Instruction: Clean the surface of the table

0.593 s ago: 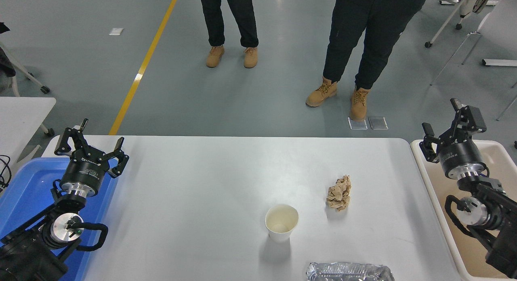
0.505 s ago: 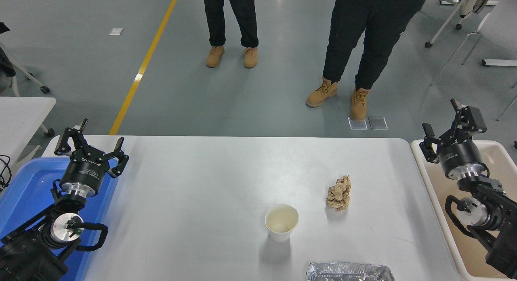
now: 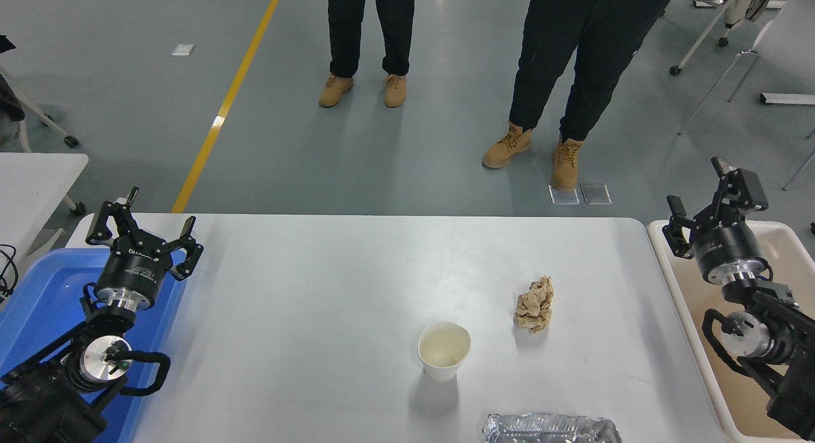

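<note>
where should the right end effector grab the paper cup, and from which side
Take the paper cup by its rim, coming straight down from above with one finger inside and one outside the wall. It stands upright with its mouth open, looks empty, and has bare table surface around it. The right end effector hangs open over the beige bin.

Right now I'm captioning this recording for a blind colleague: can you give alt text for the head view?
A white table holds a paper cup, a crumpled paper ball and a foil tray at the near edge. The left gripper is open over a blue bin; the right gripper is open over a beige bin. Two people stand beyond.
</note>
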Robot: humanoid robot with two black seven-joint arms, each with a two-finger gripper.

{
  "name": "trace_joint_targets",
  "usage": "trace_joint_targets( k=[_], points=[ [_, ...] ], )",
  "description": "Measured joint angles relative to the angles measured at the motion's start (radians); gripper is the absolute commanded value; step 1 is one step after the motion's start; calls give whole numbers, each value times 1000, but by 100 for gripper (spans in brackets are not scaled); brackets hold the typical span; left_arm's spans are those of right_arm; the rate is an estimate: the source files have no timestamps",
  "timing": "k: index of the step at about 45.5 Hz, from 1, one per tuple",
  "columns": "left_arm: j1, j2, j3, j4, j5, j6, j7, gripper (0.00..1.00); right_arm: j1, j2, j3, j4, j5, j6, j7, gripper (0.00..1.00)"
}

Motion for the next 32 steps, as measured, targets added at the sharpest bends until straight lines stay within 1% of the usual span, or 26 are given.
trace_joint_targets(
  k=[32],
  points=[
    [0,0,0,0,0,0,0,99,14,-22,-5,-16,0,-4,-2,99]
  ],
)
